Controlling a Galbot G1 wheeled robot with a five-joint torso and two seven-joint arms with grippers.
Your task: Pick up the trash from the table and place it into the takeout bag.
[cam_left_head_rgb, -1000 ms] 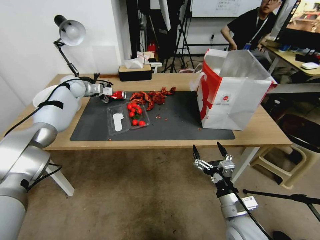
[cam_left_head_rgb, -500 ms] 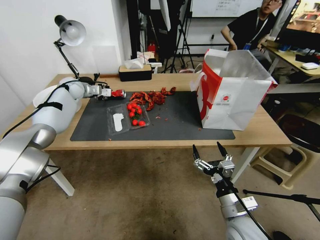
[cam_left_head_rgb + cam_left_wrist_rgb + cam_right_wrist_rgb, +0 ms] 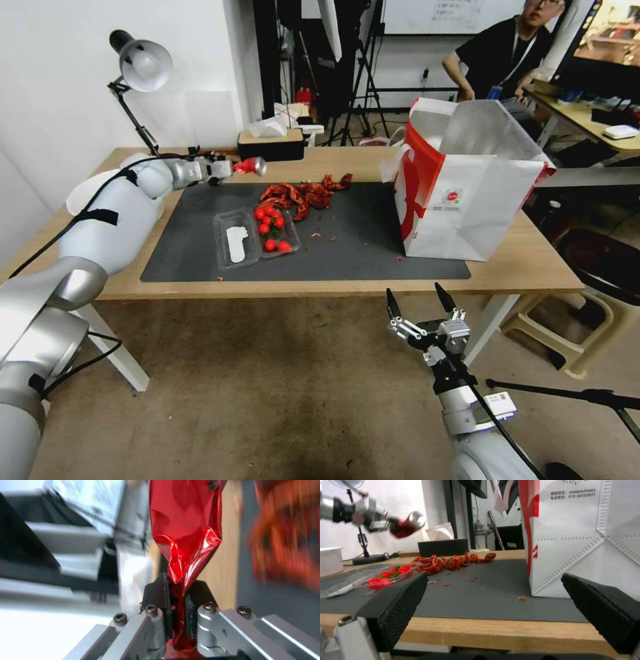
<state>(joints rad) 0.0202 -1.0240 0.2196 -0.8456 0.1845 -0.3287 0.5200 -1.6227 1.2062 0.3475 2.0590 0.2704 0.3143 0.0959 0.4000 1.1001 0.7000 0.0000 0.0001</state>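
My left gripper (image 3: 231, 168) is shut on the crushed red can (image 3: 253, 165) and holds it in the air above the back left corner of the dark mat (image 3: 360, 247). In the left wrist view both fingers (image 3: 159, 592) pinch the can's flattened end (image 3: 185, 530). The right wrist view shows the can (image 3: 406, 527) hanging well above the table (image 3: 480, 632). The takeout bag (image 3: 467, 193) stands upright and open-mouthed at the table's right end (image 3: 527, 267). In front of the front edge of the table my right gripper (image 3: 416, 299) is open and holds nothing.
A clear plastic tray with cherry tomatoes (image 3: 257, 237) and a heap of red crayfish shells (image 3: 303, 192) lie on the mat. A desk lamp (image 3: 137, 73), a black tissue box (image 3: 270, 143) and a white bowl (image 3: 83, 190) stand at the back left. A stool (image 3: 580, 320) stands beside the table's right end.
My left gripper has lifted the red can off the mat, moving it up, toward the back and slightly right. The right arm has stayed still.
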